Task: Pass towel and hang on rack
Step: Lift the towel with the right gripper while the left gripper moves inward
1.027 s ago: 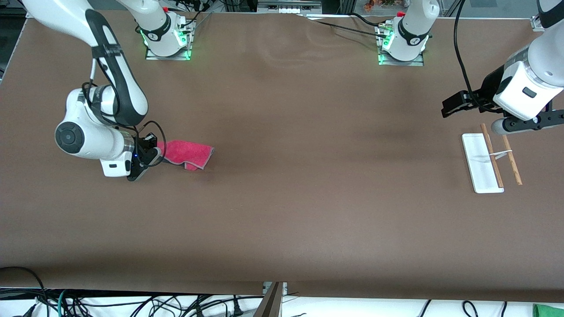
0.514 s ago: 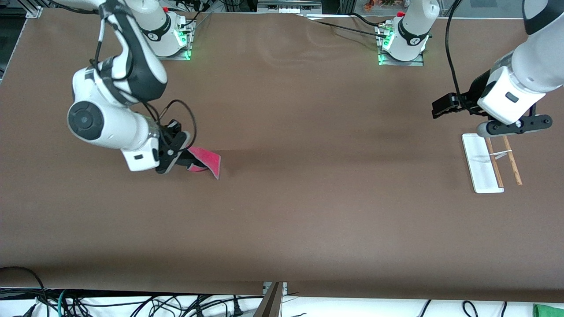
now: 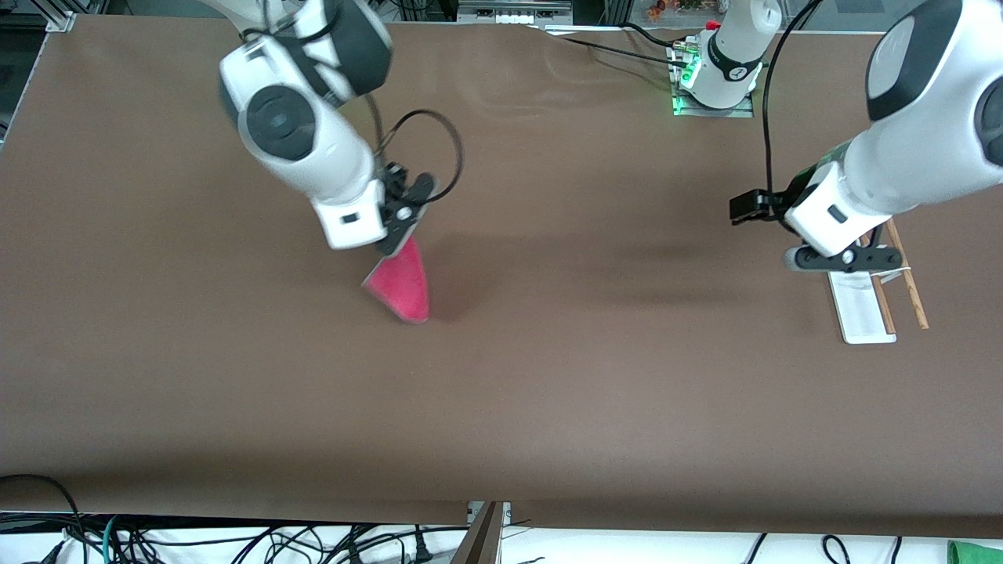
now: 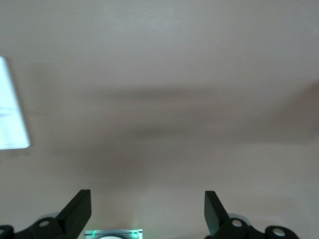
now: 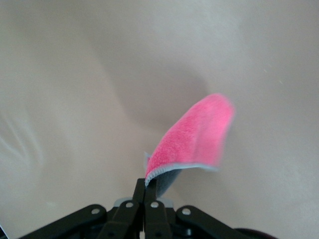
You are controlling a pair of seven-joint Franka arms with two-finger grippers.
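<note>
The right gripper (image 3: 403, 229) has its jaws pinching one corner of the towel (image 3: 401, 286), so it dangles clear above the tabletop (image 3: 548, 376). The left gripper (image 3: 834, 258) moves toward the towel, high up and to the side of the rack (image 3: 862, 309), jaws spread to receive it.

Brown table cover (image 3: 548, 376) fills nearly all of the front view, matte, w/ faint creases and a soft sheen toward its top edge; soft blurred shadows lie across its middle, light even and diffuse. Rel. to the table cover: along its lower edge a white floor strip w/ tangled black cables (image 3: 235, 540), one teal cable among them; a dark seam post (image 3: 483, 533) at mid lower edge; a green scrap (image 3: 975, 551) at the lower corner; above its top edge, metal framing (image 3: 513, 12) and clutter, too small to make out.
</note>
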